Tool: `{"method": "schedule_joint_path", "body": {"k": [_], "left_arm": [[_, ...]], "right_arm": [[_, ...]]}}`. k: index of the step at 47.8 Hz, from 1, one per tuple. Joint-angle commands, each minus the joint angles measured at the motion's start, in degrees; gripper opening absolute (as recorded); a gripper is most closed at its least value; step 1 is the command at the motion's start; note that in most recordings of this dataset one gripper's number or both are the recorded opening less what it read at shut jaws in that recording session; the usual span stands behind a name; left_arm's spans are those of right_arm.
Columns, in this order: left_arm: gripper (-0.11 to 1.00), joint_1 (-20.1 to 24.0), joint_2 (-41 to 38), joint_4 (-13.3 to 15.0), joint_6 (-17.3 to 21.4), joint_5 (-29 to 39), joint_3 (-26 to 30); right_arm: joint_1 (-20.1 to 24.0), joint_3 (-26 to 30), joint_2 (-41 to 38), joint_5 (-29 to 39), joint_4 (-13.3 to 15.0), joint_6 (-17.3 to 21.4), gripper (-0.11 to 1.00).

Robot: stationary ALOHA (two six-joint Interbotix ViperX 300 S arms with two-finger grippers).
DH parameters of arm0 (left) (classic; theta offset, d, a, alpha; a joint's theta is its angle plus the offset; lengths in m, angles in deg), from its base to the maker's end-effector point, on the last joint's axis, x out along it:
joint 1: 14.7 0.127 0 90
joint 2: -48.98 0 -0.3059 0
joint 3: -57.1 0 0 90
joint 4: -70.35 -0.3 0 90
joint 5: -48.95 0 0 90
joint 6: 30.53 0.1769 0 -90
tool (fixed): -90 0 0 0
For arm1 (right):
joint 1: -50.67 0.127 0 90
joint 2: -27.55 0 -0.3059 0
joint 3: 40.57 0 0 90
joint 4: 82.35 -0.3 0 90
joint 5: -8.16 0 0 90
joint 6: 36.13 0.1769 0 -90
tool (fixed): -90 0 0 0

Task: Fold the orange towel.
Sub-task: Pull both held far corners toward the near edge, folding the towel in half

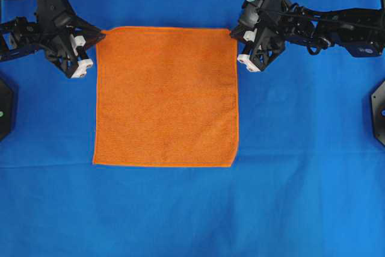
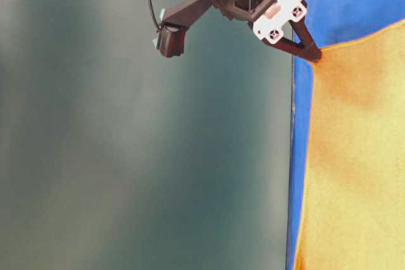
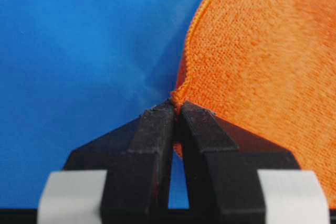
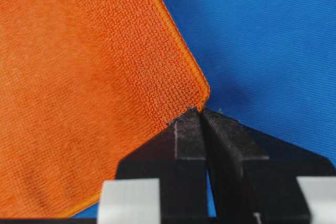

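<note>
The orange towel [image 1: 165, 97] lies flat and square on the blue cloth [image 1: 301, 197]. My left gripper [image 1: 101, 35] is at its far left corner, and in the left wrist view it [image 3: 177, 107] is shut on that corner, which is pinched and puckered up from the towel [image 3: 262, 51]. My right gripper [image 1: 234, 34] is at the far right corner; in the right wrist view it [image 4: 201, 113] is shut with the hem corner of the towel [image 4: 89, 77] caught at its tips. The table-level view shows one gripper [image 2: 314, 55] pinching a towel [image 2: 361, 156] corner.
The blue cloth [image 2: 342, 4] covers the whole table. Black arm mounts sit at the left edge [image 1: 3, 109] and the right edge [image 1: 379, 109]. Both arms reach in from the left and right sides.
</note>
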Motion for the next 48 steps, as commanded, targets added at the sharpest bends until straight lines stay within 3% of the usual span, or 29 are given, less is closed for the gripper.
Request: {"method": "schedule_joint_path", "body": {"k": [1, 11, 23, 37, 48], "left_arm": [[0.01, -2.3, 1.4, 0.0, -0.1, 0.1, -0.2], [0.01, -10.3, 5.0, 0.2, -0.7, 1.5, -2.3], [0.01, -20.8, 11.3, 0.2, -7.9, 9.8, -3.9], [0.01, -33.7, 10.2, 0.2, -17.2, 10.5, -3.9], [0.01, -37.8, 7.3, 0.2, -20.1, 10.6, -2.7]], "right_arm": [[1.7, 0.0, 3.0, 0.3, 0.1, 0.1, 0.02], [8.8, -1.9, 7.7, 2.5, -0.4, 0.4, 0.02], [18.5, -2.7, 9.1, 4.7, -2.3, 2.4, 0.02], [27.1, -3.5, 9.0, 6.5, -2.5, 8.9, 0.02], [30.4, -3.1, 7.9, 6.5, -2.5, 11.5, 0.02]]}}
